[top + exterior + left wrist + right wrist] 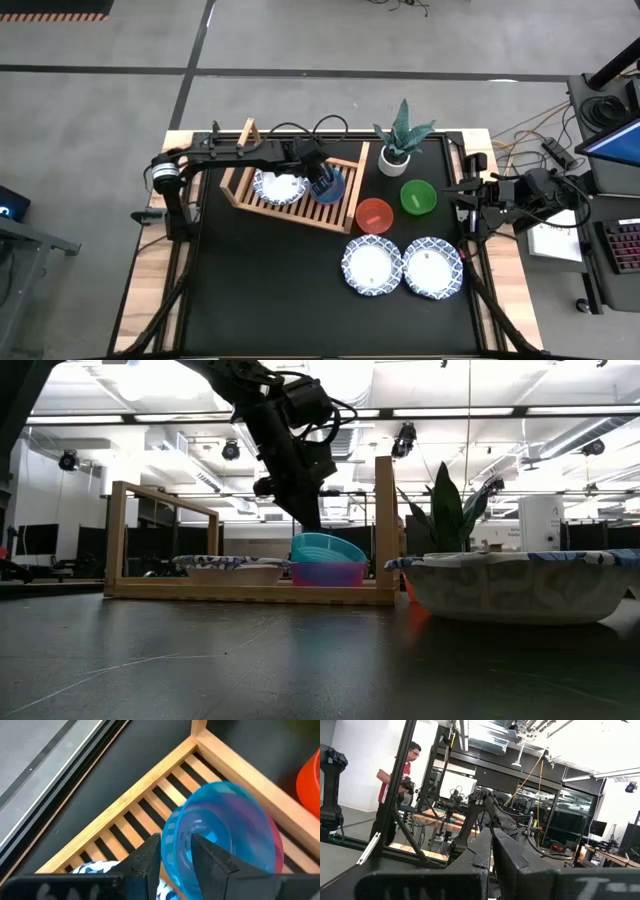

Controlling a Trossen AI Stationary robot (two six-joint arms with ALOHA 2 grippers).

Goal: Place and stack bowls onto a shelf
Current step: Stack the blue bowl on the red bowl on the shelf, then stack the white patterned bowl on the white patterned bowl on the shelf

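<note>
On the black desk, four bowls are left unshelved; the left claw is clamped on the teal bowl in the shelf, while the right claw is nearly shut and empty.

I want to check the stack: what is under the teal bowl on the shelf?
Under the teal bowl sits a pink bowl, resting on the shelf. The left gripper grips the teal bowl's rim. The pink bowl's inside is covered.

No readable text, label, brand, number or sign is found on anything shown in these views.
</note>
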